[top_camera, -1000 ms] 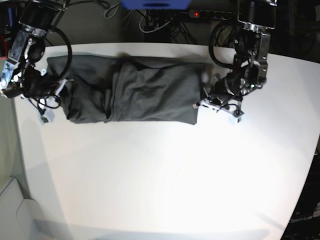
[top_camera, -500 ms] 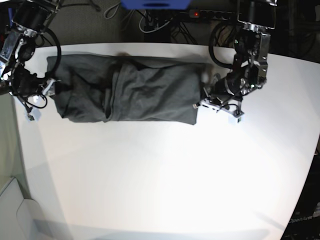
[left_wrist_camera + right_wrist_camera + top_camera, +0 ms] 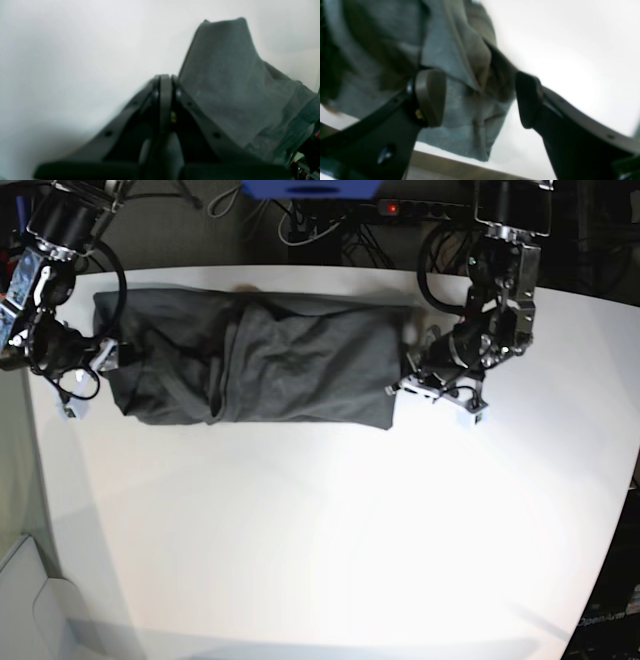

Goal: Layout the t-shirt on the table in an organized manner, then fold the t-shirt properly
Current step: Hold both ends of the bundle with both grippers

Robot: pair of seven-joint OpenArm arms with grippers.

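Observation:
The dark grey t-shirt (image 3: 260, 360) lies as a long folded strip across the far part of the white table (image 3: 300, 530). My left gripper (image 3: 405, 382) is at the shirt's right end. In the left wrist view this gripper (image 3: 165, 80) is shut, with a thin dark edge of the t-shirt (image 3: 237, 87) pinched between the fingers. My right gripper (image 3: 95, 365) is at the shirt's left end. In the right wrist view this gripper (image 3: 478, 100) is open, its pads (image 3: 430, 97) spread either side of a bunched fold of the t-shirt (image 3: 460, 75).
The shirt's left end lies close to the table's left edge (image 3: 45, 440), also seen in the right wrist view (image 3: 470, 167). A power strip and cables (image 3: 420, 210) lie behind the far edge. A white object (image 3: 30, 600) sits at the lower left.
My right gripper opened at the shirt's left end and moved a little sideways. The left arm has not moved.

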